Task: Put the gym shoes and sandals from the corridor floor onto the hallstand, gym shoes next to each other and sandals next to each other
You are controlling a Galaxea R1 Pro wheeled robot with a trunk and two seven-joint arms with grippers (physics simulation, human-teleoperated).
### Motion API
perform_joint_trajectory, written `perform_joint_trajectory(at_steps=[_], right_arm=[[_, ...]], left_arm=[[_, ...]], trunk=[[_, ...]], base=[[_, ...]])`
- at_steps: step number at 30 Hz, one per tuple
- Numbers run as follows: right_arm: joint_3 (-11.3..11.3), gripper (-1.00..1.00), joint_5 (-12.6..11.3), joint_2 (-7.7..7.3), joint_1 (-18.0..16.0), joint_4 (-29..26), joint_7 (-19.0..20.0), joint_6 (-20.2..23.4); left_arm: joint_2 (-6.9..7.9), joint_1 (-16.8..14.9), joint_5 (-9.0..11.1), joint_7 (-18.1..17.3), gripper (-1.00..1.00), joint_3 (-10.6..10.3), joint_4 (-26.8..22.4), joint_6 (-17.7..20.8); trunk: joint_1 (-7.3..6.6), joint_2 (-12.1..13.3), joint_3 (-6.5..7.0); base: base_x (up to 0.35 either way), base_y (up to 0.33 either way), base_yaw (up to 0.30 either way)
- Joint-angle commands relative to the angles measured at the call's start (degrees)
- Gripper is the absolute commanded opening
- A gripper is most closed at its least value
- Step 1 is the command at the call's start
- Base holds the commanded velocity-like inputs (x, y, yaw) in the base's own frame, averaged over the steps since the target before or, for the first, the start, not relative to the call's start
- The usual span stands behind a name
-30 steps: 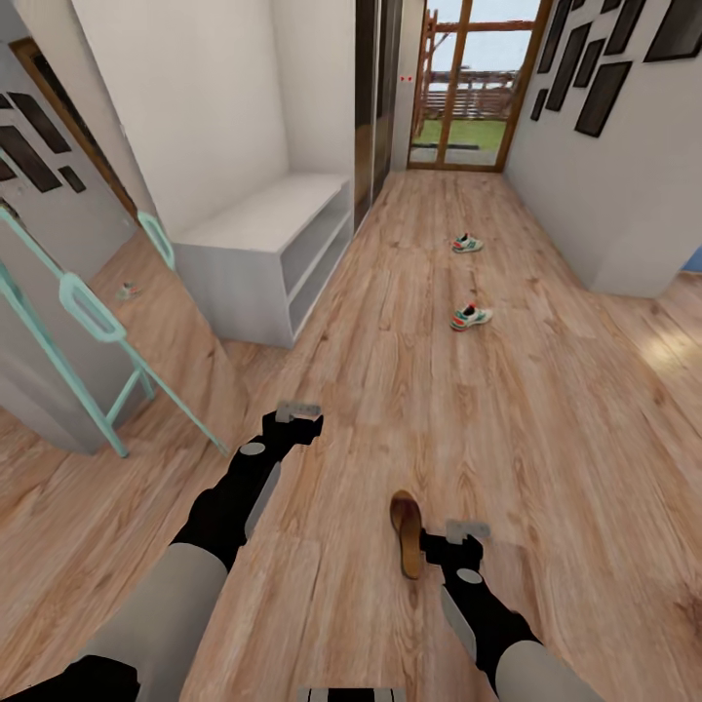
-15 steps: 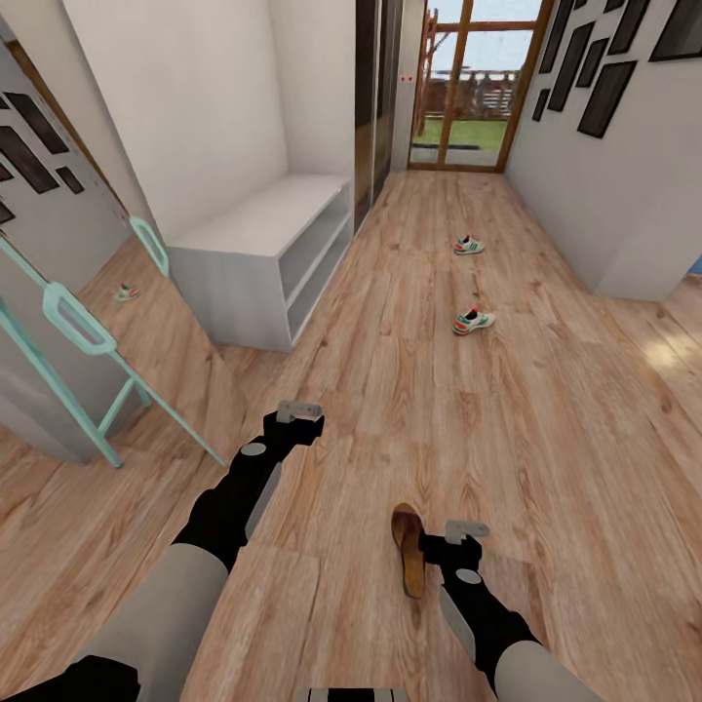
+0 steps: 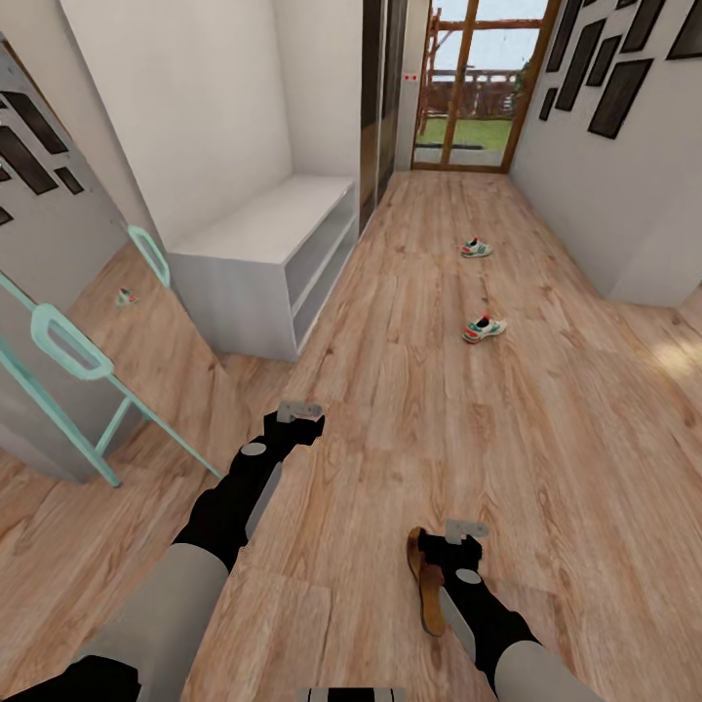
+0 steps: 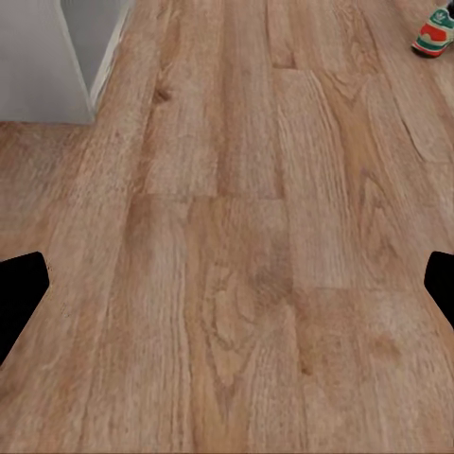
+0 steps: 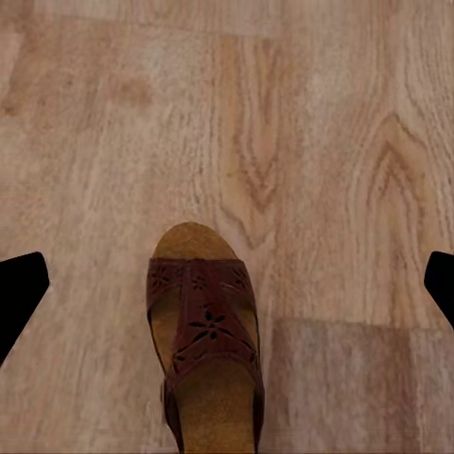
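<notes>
Open floor is seen ahead of both grippers, nothing raised on it. A sandal lies just beside the right gripper, under that arm. Two gym shoes lie well ahead, apart. The left side is blocked by the rack and a teal frame.

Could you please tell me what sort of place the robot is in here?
Probably a home entrance corridor: light brown wood-plank floor, low pale grey shoe bench against the wall, glazed wooden door at the far end, white-and-green sneakers on the floor.
</notes>
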Motion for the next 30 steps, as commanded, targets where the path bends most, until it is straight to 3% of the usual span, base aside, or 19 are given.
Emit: perform_joint_trajectory(at_steps=[1, 19, 30], right_arm=[[0.1, 1.00, -0.1, 0.01, 0.0, 0.0, -0.2, -0.2], [0.1, 1.00, 0.0, -0.02, 0.0, -0.1, -0.3, -0.1], [0.1, 1.00, 0.2, -0.25, 0.0, 0.0, -0.3, -0.1]], left_arm=[[0.01, 0.0, -0.2, 0.0, 1.00, 0.0, -0.1, 0.3], [-0.06, 0.1, -0.3, 0.1, 1.00, -0.1, -0.2, 0.4], [-0.01, 0.1, -0.3, 0.1, 1.00, -0.1, -0.4, 0.2]], trunk=[[0.01, 0.0, -0.09], [0.01, 0.0, -0.39], [0.01, 0.0, -0.39]], base=[[0.186, 0.123, 0.055], [0.036, 0.024, 0.022], [-0.205, 0.000, 0.000]])
